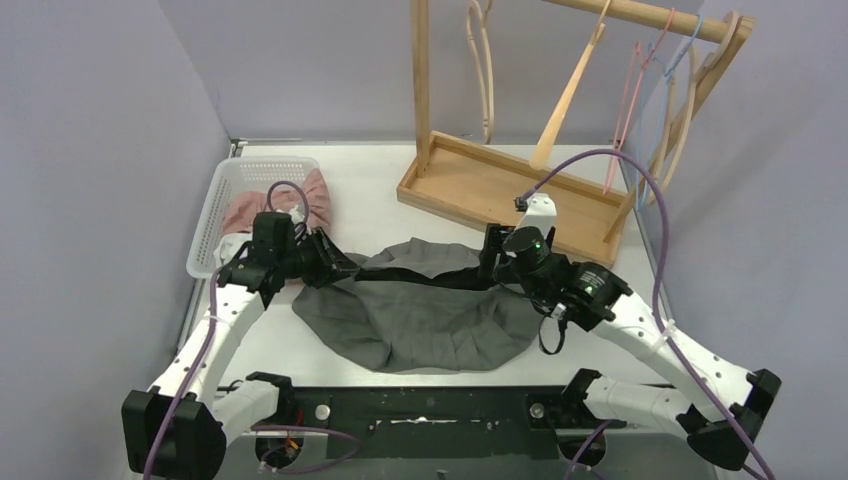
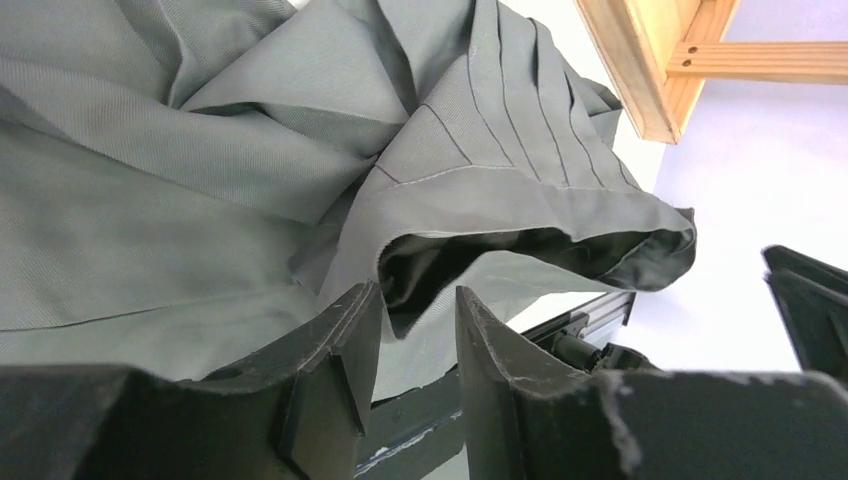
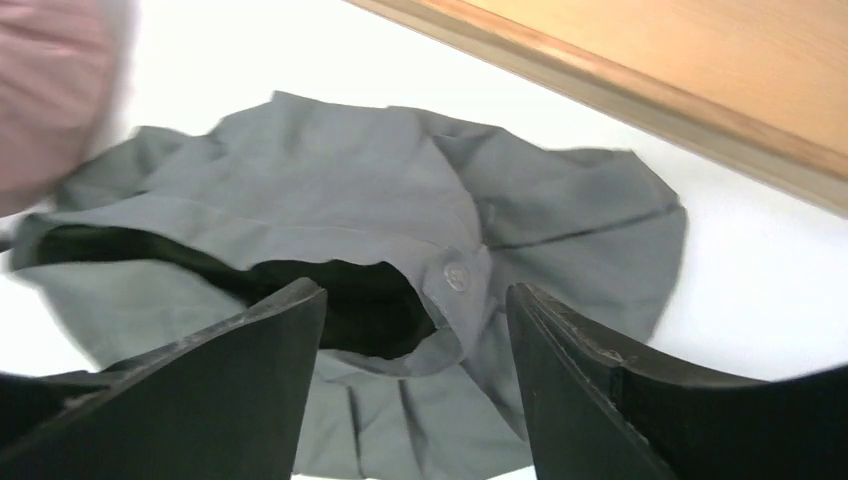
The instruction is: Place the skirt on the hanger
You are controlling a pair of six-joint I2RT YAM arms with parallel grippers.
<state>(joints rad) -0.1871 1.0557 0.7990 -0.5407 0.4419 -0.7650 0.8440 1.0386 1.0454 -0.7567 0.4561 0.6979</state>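
One grey skirt (image 1: 420, 315) lies spread on the table (image 1: 370, 170), its waistband open between the grippers. Left gripper (image 2: 418, 298): fingers narrowly parted at the waistband edge; whether they grip it cannot be told. Right gripper (image 3: 418, 295): fingers wide apart, clear above the buttoned waistband. Beyond: wooden rack (image 1: 500, 190) with hanger (image 1: 570, 90); at left, a basket (image 1: 225, 200).

Soft, bright, even light falls from overhead, and the skirt (image 1: 420, 315) casts only a faint shadow in the top view, which is sharp throughout. In both wrist views the white table (image 3: 770, 290) is nearly blown out. The right wrist view is motion-blurred, and the pink cloth (image 3: 45, 90) smears at its left edge. The near fingers (image 2: 335, 360) are dark and underlit.
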